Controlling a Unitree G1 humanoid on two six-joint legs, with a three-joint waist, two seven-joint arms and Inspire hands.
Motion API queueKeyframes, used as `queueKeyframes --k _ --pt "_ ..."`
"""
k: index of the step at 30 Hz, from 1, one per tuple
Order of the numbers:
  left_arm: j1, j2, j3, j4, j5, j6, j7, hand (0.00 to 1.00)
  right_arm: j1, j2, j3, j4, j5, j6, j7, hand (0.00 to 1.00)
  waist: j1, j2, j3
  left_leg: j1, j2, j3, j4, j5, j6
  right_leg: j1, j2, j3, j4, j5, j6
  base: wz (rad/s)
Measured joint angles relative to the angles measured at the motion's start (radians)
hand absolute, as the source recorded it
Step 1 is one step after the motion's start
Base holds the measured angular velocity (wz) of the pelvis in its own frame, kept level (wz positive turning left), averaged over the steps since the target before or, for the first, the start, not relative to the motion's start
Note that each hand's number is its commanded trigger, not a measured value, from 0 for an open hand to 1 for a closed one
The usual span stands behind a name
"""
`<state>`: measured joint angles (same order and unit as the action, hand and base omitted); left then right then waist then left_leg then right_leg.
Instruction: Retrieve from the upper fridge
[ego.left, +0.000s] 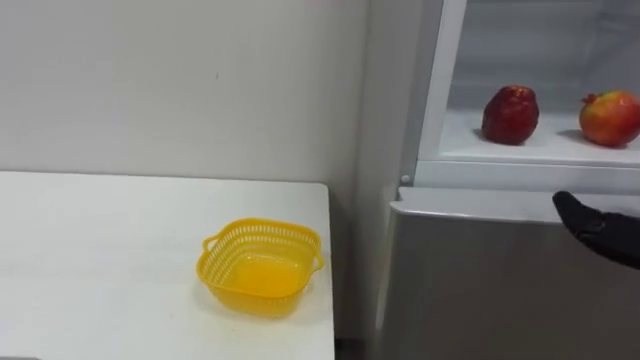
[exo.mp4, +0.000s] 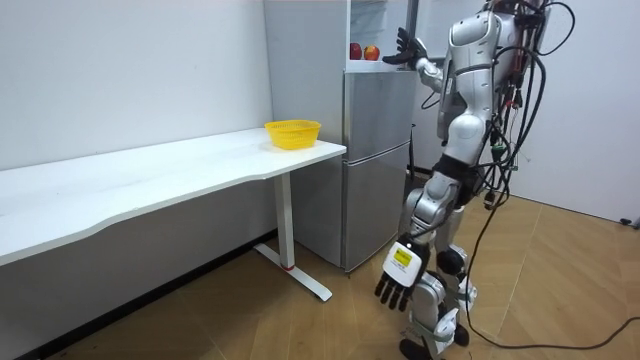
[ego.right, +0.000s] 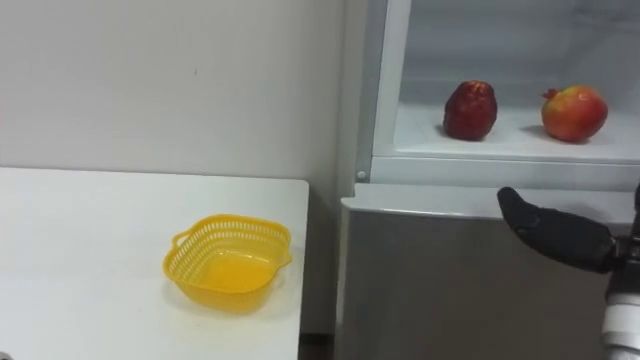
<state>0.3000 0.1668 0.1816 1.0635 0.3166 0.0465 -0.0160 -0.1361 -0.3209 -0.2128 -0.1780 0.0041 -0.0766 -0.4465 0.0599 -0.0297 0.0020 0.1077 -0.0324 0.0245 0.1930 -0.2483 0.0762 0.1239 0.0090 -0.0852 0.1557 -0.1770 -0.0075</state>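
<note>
Left eye view: dark red fruit (ego.left: 511, 114) and red-yellow fruit (ego.left: 609, 117) are sitting apart on the open upper fridge shelf (ego.left: 465, 145). The right robot hand (ego.left: 600, 228) is hovering just below, fingers straight and empty. A yellow basket (ego.left: 261, 265) is resting on the table (ego.left: 100, 260).
Room view: left robot hand (exo.mp4: 393, 287) is hanging low, fingers relaxed.

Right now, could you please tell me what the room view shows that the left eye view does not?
Room view: the robot standing at the fridge, left hand hanging open by its leg. Left eye view: the yellow basket holds nothing. Both: that basket on the white table, a dark red fruit and a lighter fruit on the upper shelf, right hand raised open.
</note>
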Motion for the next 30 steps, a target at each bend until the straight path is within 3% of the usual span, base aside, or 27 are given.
queueKeyframes --k 6,10,13,16,26,30 --pt "-0.007 0.002 -0.002 -0.005 0.002 0.0 -0.028 0.0 -0.057 -0.002 0.03 0.002 0.04 0.002 0.024 0.0 0.002 -0.001 -0.0003 -0.013 -0.001 -0.007 0.005 0.0 0.0 -0.007 -0.001 -0.011 0.0 0.0 0.0 0.05" --pt "-0.032 0.012 -0.002 -0.023 0.003 -0.002 -0.037 0.0 -0.105 -0.023 0.044 0.065 0.108 0.003 0.056 0.0 0.006 -0.023 0.003 -0.011 -0.002 -0.018 0.012 0.002 -0.001 -0.002 -0.002 -0.027 -0.001 0.0 0.0 0.08" --pt "-0.04 0.014 0.0 -0.023 0.003 0.0 -0.036 0.0 -0.132 -0.034 0.044 0.127 0.14 0.013 0.063 0.0 0.009 -0.037 -0.0009 -0.013 -0.003 -0.029 0.012 0.002 -0.001 0.0 -0.003 -0.034 -0.002 0.0 0.0 0.09" --pt "-0.039 0.019 0.0 -0.022 0.002 0.004 -0.035 0.0 -0.195 -0.042 0.043 0.206 0.189 0.014 0.067 0.0 0.014 -0.047 0.0029 -0.015 -0.004 -0.032 0.013 0.002 -0.001 -0.001 -0.004 -0.037 -0.003 0.0 0.0 0.03" --pt "-0.042 0.045 0.0 -0.03 0.009 0.036 -0.039 0.0 -0.364 -0.186 0.07 0.376 0.343 0.052 0.144 0.0 0.021 -0.068 -0.0009 -0.056 -0.007 -0.056 0.029 0.002 -0.001 -0.022 -0.006 -0.06 -0.004 0.0 0.0 0.1" --pt "-0.035 0.046 0.0 -0.058 0.047 0.04 -0.04 0.0 -0.41 -0.218 0.075 0.429 0.354 0.056 0.155 0.0 0.026 -0.075 -0.0047 -0.057 -0.008 -0.057 0.029 0.002 -0.001 -0.021 -0.007 -0.069 -0.005 0.0 0.0 0.06"
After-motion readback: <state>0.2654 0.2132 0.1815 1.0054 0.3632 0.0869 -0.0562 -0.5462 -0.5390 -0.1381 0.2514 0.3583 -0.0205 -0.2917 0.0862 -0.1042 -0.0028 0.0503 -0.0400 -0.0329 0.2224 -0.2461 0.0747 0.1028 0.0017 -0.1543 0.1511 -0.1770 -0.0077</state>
